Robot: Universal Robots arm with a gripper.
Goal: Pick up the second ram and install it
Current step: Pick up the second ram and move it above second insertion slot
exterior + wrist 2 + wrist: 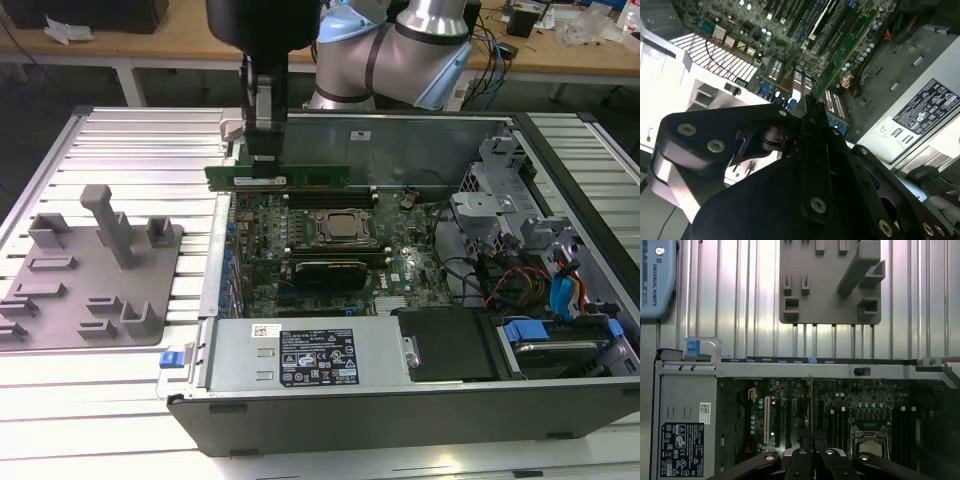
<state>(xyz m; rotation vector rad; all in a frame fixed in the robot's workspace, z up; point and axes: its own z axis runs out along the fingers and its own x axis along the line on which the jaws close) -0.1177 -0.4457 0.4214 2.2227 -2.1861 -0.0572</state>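
Here, in the exterior view, the tool (262, 160) is closed on the second ram (310, 176), holding it level over the motherboard (330, 255) at the frame's upper centre. In the second wrist view, the second ram (845, 51) juts from the clamped tool (809, 107). In the first wrist view it (811, 405) appears edge-on.

Open computer case (400, 425) beside grey fixture plate (100, 288).

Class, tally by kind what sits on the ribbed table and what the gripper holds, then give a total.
Open computer case: 1
Grey fixture plate: 1
Green ram stick, held in the gripper: 1
Teach pendant: 1
Total: 4
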